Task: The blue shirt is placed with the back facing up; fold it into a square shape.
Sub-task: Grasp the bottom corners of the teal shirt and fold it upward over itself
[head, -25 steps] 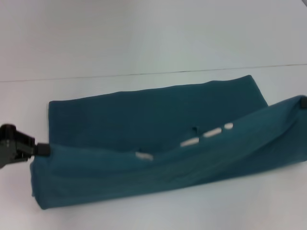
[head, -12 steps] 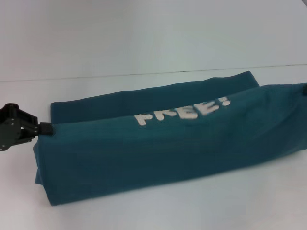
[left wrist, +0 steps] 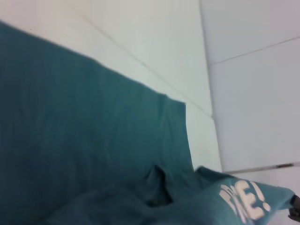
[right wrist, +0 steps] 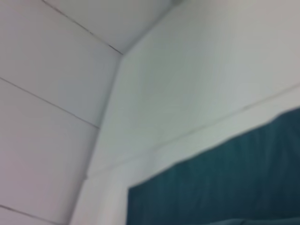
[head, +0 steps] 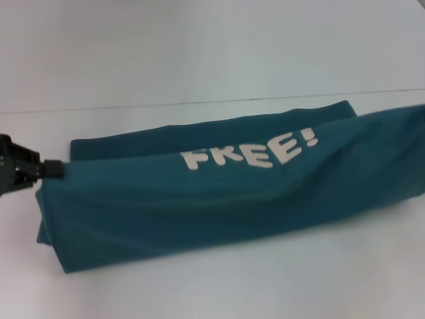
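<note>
The blue shirt [head: 219, 199] lies across the white table [head: 199, 279] as a long band. Its near layer is lifted and folded over towards the back, so the white "FREE!" lettering [head: 249, 151] faces up. My left gripper [head: 58, 169] is at the shirt's left end, shut on the corner of the lifted layer. The right end of the cloth rises taut to the picture's right edge, where my right gripper is out of the head view. The left wrist view shows the shirt [left wrist: 70, 140], and a dark sliver of the right gripper [left wrist: 295, 208] at the far lifted corner. The right wrist view shows the shirt's flat layer [right wrist: 225, 183].
A thin dark seam [head: 199, 103] runs across the white surface behind the shirt. Bare white table lies in front of the shirt and behind it. Nothing else stands on it.
The lifted near layer has swung up and back over the flat layer, bringing the "FREE!" lettering fully into view. The right gripper has left the head view; the left gripper moved slightly left.
</note>
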`<state>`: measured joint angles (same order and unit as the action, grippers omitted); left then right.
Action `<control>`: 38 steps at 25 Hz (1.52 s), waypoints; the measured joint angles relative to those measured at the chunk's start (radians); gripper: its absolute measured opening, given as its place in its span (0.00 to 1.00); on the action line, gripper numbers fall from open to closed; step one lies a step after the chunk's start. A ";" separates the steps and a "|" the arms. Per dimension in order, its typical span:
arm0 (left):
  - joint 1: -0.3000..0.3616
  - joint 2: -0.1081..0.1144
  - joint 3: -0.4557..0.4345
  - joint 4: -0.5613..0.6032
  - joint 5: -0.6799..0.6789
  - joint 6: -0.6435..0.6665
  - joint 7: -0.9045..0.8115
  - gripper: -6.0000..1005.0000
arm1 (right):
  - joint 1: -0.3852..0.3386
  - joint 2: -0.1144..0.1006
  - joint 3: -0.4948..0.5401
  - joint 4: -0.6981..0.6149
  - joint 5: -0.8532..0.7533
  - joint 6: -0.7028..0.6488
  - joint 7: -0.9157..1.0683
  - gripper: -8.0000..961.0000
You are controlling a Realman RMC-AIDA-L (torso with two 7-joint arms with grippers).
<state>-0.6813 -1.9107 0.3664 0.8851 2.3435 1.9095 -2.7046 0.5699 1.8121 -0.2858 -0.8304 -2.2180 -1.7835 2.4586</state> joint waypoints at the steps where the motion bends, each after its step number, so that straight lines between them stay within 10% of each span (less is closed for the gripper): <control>1: -0.001 0.002 -0.001 0.005 -0.005 -0.003 -0.004 0.03 | -0.003 -0.002 0.001 0.000 0.017 0.004 0.003 0.04; 6: -0.030 0.011 0.031 -0.040 0.004 -0.112 -0.009 0.03 | 0.000 0.007 -0.007 0.034 0.041 0.124 0.005 0.04; 24: -0.068 -0.029 0.302 -0.178 0.012 -0.649 -0.006 0.03 | 0.118 0.142 -0.191 0.203 0.044 0.841 -0.160 0.04; 38: -0.080 -0.057 0.331 -0.244 0.013 -0.817 0.070 0.03 | 0.121 0.182 -0.265 0.220 0.047 1.033 -0.153 0.04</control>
<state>-0.7615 -1.9679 0.6971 0.6411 2.3562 1.0921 -2.6347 0.6911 1.9938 -0.5508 -0.6107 -2.1713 -0.7504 2.3059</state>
